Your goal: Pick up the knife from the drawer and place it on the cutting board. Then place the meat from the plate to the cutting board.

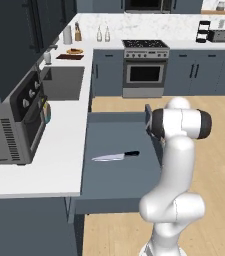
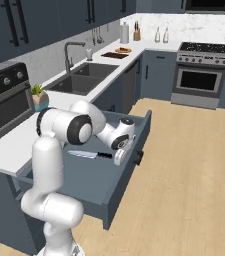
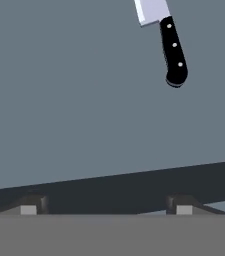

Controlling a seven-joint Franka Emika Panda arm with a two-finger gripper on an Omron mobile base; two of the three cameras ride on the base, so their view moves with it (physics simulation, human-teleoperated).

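1. Wide shallow slate-blue-grey drawer (image 1: 115, 186) stands pulled fully out from under the white counter (image 1: 59, 150), flat front toward the wooden floor (image 2: 194, 165).
2. Chef's knife with silver pointed blade and short black handle (image 1: 116, 156) lies flat on the drawer bottom, roughly mid-drawer, blade tip toward the counter side, handle toward the drawer front.
3. Hand view: black riveted handle and the heel of the blade sit at the top right, bare drawer floor below it.
4. Two-finger tool (image 3: 106, 207): fingertips (image 3: 29, 206) set wide apart, holding nothing, not touching the knife.
5. Right base view: tool (image 2: 119, 159) hangs over the drawer just beside the knife's handle end, pointing down.
6. Small rectangular dark reddish-brown wooden cutting board (image 1: 70, 57) lies far off on the counter past the sink (image 1: 64, 82), near the corner.
7. Round orange-brown plate (image 1: 74, 51) sits just behind the board; something small on it, too small to tell.
8. Grey toaster oven (image 1: 11, 127) on the counter left of the drawer.
9. Steel range (image 1: 145, 67) across the floor.
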